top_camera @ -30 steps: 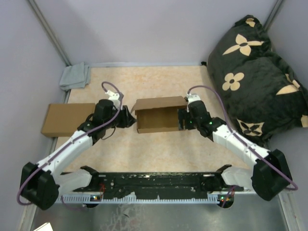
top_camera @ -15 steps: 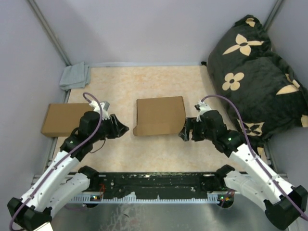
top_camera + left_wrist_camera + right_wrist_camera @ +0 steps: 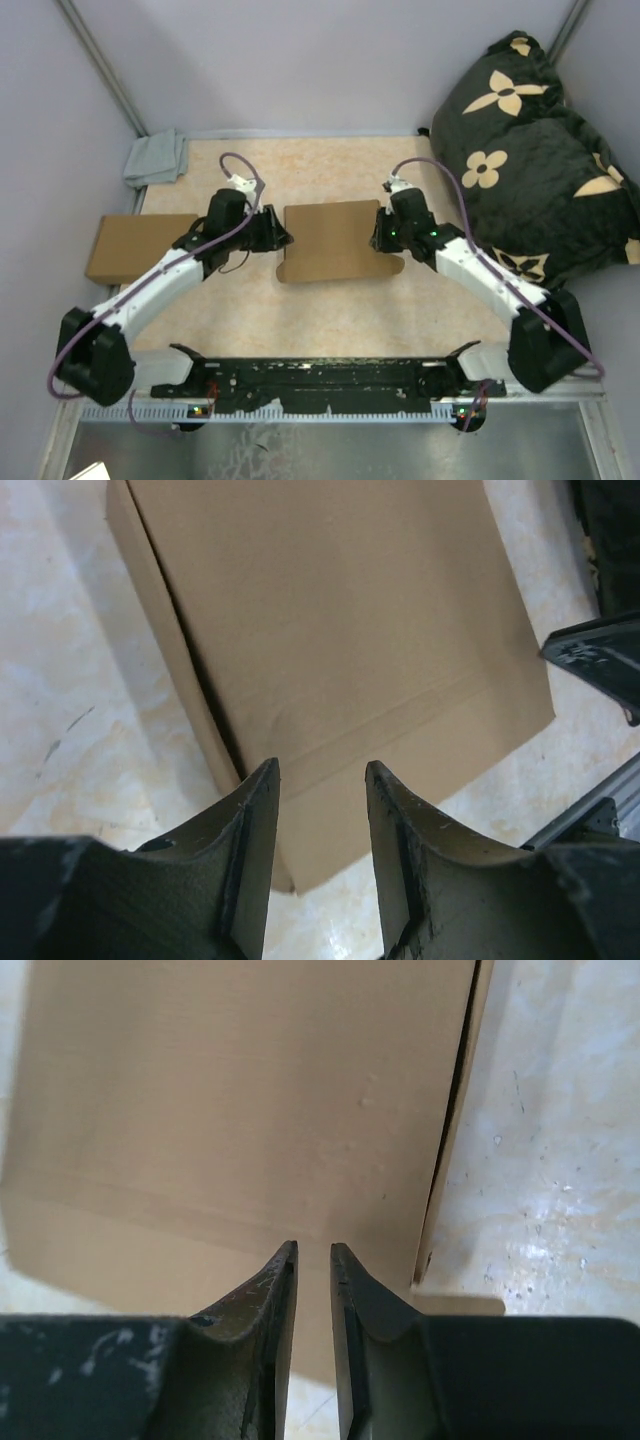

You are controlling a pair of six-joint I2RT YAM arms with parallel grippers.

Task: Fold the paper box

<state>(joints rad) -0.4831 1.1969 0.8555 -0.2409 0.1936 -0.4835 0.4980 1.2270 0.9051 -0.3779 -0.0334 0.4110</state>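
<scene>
The paper box (image 3: 335,240) is plain brown cardboard in the middle of the table, its lid lying flat over it and a front lip toward me. My left gripper (image 3: 278,238) hangs at the box's left edge. In the left wrist view its jaws (image 3: 320,780) are open over the lid (image 3: 330,630), nothing between them. My right gripper (image 3: 378,235) is at the box's right edge. In the right wrist view it (image 3: 313,1250) hovers above the lid (image 3: 240,1100) with only a thin gap between the fingers and nothing in it.
A second flat brown cardboard box (image 3: 140,247) lies at the table's left edge. A grey cloth (image 3: 155,158) sits in the far left corner. A black flowered cushion (image 3: 540,150) fills the right side. The right gripper's finger (image 3: 600,660) shows in the left wrist view.
The lid stood up over the open box a second ago and now lies flat. Both arms drew back, then returned to the box's sides. The right jaws have narrowed.
</scene>
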